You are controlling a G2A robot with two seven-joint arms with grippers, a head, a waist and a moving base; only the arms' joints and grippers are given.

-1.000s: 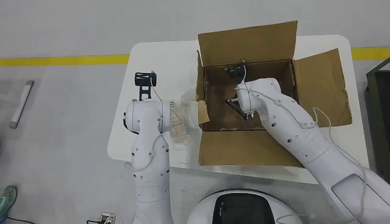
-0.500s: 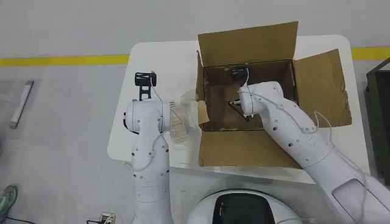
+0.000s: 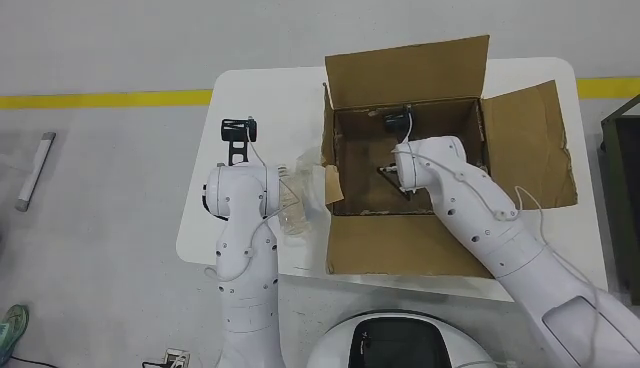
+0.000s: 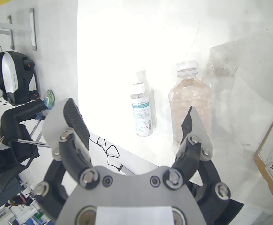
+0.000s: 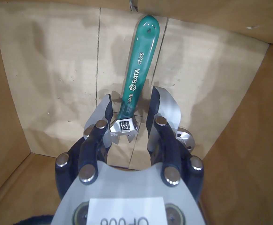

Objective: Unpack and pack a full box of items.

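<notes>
A green-handled adjustable wrench lies flat on the floor of the open cardboard box. My right gripper is down inside the box, open, with one finger on each side of the wrench just above its steel head. In the top view the right gripper is near the box's middle. My left gripper hangs open and empty over the white table. Below it lie a clear spray bottle and a clear plastic bottle, side by side.
A crumpled clear plastic bag lies beside the plastic bottle, against the box's outer wall. A shiny round metal part rests on the box floor by one right finger. The box flaps stand open.
The right arm has shifted slightly to the right inside the box. The left arm has stayed still.
</notes>
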